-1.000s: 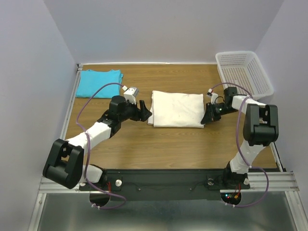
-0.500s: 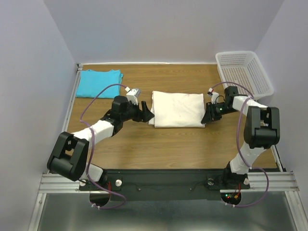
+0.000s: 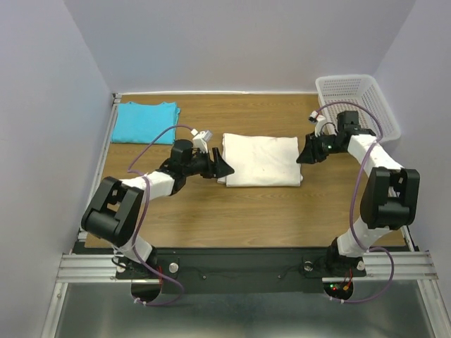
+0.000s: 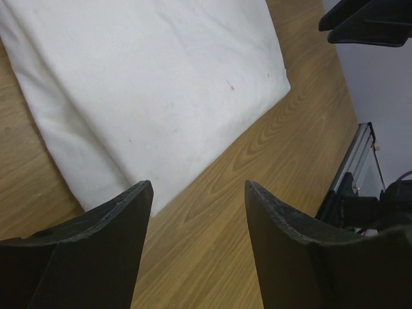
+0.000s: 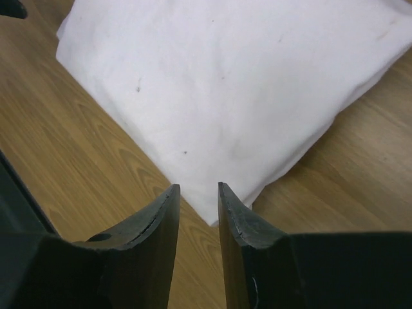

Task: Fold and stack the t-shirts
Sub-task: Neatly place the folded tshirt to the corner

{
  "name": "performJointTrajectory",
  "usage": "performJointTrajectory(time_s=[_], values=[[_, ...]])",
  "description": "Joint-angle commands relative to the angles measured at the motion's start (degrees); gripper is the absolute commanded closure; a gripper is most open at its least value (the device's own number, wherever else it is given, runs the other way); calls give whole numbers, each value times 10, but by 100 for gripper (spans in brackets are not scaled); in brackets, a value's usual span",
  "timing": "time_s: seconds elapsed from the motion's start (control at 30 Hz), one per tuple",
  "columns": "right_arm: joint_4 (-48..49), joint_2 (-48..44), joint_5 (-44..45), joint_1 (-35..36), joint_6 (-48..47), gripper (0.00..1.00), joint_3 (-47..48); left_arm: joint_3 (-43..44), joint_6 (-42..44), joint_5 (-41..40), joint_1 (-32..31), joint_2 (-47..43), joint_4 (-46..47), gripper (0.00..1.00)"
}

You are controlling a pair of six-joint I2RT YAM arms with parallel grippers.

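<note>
The cream t-shirt (image 3: 261, 160) lies folded into a flat rectangle in the middle of the table. The turquoise t-shirt (image 3: 144, 121) lies folded at the far left corner. My left gripper (image 3: 224, 167) hovers at the cream shirt's near left corner. In the left wrist view its jaws (image 4: 197, 190) stand wide open over bare wood, beside the cream shirt's (image 4: 148, 84) edge, with nothing between them. My right gripper (image 3: 304, 156) hovers at the shirt's right edge. Its jaws (image 5: 197, 188) are a little apart, and a corner of the cream shirt (image 5: 244, 90) shows past the fingertips, not pinched.
A white perforated basket (image 3: 356, 105) stands at the far right corner, just behind my right arm. The wooden table (image 3: 232, 211) is bounded by a metal rail on the left (image 3: 102, 158) and grey walls at the back and sides.
My left gripper has slid right, up to the cream shirt's near left corner, and narrowed slightly. My right gripper has moved toward the back along the shirt's right edge, its jaws opening a little.
</note>
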Motion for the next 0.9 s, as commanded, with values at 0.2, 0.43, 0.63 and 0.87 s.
performJointTrajectory(time_s=[0.2,0.43,0.63,0.87], values=[[26,112,-57,0,22,68,8,51,-53,45,-36,109,77,34],[56,147,30,0,61,70,-2,54,-50,13,-39,165,66,38],[52,49,3,-1,28,68,-1,65,9,-55,-39,93,21,36],[63,-49,62,-2,14,53,-7,114,84,-232,-34,-20,-117,13]])
